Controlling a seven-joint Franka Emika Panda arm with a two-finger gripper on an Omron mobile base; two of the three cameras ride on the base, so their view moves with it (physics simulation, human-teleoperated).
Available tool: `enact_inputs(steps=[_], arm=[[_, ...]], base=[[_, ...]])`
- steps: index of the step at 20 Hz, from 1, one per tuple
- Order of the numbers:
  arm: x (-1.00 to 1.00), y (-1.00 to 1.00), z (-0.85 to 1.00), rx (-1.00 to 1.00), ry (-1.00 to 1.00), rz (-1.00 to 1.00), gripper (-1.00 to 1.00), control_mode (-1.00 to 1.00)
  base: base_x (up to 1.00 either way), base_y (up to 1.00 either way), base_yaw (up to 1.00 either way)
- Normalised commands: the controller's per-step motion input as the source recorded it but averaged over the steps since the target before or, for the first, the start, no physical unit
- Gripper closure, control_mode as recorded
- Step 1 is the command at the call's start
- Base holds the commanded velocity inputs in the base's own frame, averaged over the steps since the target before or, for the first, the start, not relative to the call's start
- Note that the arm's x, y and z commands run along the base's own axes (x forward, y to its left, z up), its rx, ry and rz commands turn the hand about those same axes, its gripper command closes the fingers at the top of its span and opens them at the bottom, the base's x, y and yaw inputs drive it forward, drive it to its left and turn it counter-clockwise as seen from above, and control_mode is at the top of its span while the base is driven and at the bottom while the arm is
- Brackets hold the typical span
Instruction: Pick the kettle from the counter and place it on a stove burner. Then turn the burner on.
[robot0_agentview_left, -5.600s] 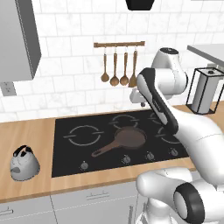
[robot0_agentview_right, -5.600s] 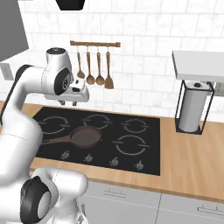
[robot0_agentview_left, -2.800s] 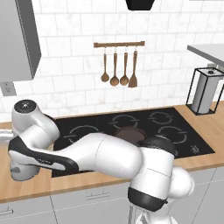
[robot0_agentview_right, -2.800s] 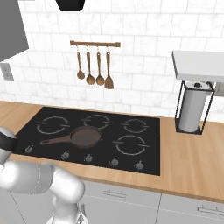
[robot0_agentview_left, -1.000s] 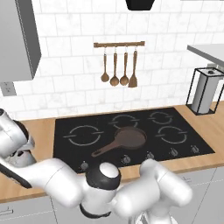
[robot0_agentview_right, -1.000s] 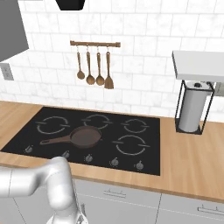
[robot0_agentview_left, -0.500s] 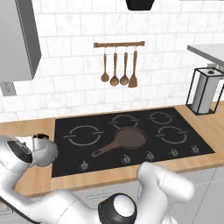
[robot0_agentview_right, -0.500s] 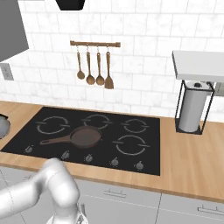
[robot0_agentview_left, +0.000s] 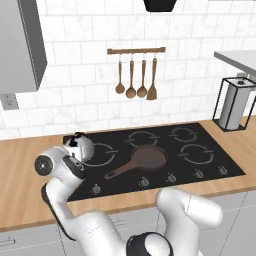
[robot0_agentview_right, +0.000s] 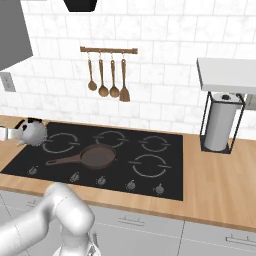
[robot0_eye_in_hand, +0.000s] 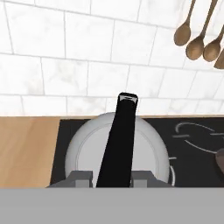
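My pincer (robot0_eye_in_hand: 112, 178) is clenched on the black arched handle (robot0_eye_in_hand: 117, 140) of the kettle (robot0_agentview_left: 80, 147), fingers (robot0_eye_in_hand: 80, 178) pressed against either side of it in the hand view. The silver kettle hangs off my hand above the left edge of the black cooktop (robot0_agentview_left: 210, 160), just over the front-left burner ring (robot0_agentview_left: 104, 155). Beside it sits the brown frying pan (robot0_agentview_left: 145, 159), mid-cooktop. Wooden counter (robot0_agentview_left: 20, 170) runs to the left, and wooden spoons (robot0_agentview_left: 131, 80) hang on the tiled wall.

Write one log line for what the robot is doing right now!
phase: carrying | gripper: shut on kettle handle | kettle: over cooktop's left edge | burner: not on yet
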Motion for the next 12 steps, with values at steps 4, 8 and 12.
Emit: enact_inputs(steps=[4, 8, 12], arm=[[1.0, -0.74, 0.06, 0.18, 0.21, 0.0, 1.0, -1.0], [1.0, -0.14, 0.21, 0.15, 0.69, -0.02, 1.0, -1.0], [0.37, -0.08, 0.0, 0.04, 0.21, 0.0, 1.0, -1.0]], base=[[0.0, 0.0, 0.0], [0.0, 0.0, 0.0], [0.0, 0.0, 0.0]])
